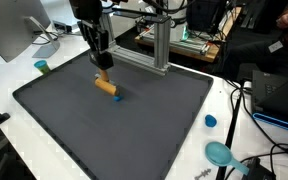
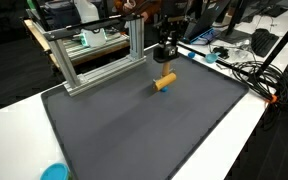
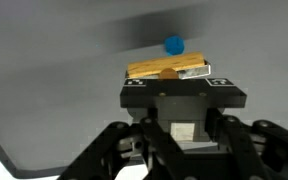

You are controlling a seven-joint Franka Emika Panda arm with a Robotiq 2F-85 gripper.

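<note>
The gripper (image 1: 103,74) holds a small wooden roller well above the big dark mat (image 1: 134,130), and the roller shows as a tan piece under the gripper (image 2: 165,68) in both exterior views. The wooden roller is held over the half of the mat (image 2: 134,130) nearest the metal frame (image 2: 94,50), not in the middle. In the wrist view the gripper (image 3: 169,72) has its jaws holding the handle of the wooden roller, and the pale part along the roller is its metal frame. A tiny blue ball (image 3: 173,44) sits on the mat just past the roller, and in an exterior view it shows as a blue bit (image 1: 117,98) touching the roller's end. Off the mat, on the white table (image 1: 24,70), there is a blue cap (image 1: 211,121) beside the mat's edge, a teal scoop (image 1: 219,153) near the mat's edge, and a small green cup (image 1: 42,67) near the mat's far corner
</note>
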